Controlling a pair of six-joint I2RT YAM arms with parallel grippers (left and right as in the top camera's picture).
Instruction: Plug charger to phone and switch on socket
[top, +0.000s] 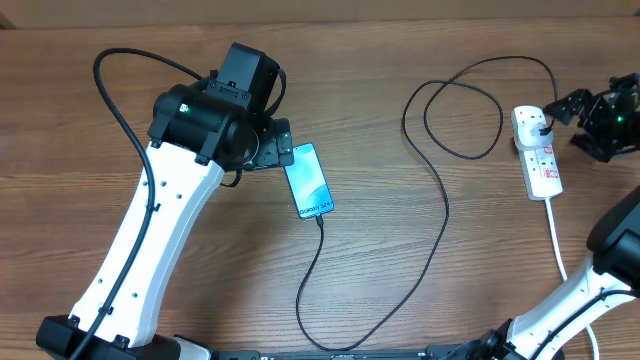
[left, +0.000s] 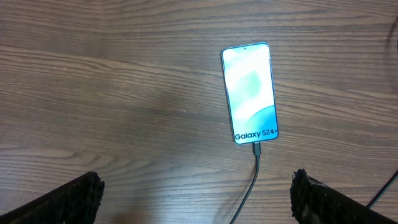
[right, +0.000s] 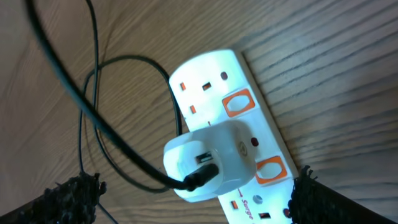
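The phone (top: 308, 181) lies flat on the wooden table with its blue-teal screen lit, also in the left wrist view (left: 249, 92). The black charger cable (top: 443, 220) is plugged into the phone's lower end (left: 256, 148) and loops across the table to a white adapter (right: 211, 158) seated in the white socket strip (top: 537, 153). My left gripper (left: 196, 196) is open and empty, just left of the phone. My right gripper (right: 196, 193) is open, hovering just right of the strip (right: 214, 81) and adapter, touching neither. Orange-framed switches (right: 237, 103) show beside the outlets.
The strip's white cord (top: 560, 245) runs toward the front right, past my right arm. The charger cable forms loops (top: 460, 110) left of the strip. A black arm cable (top: 130, 60) arcs at the back left.
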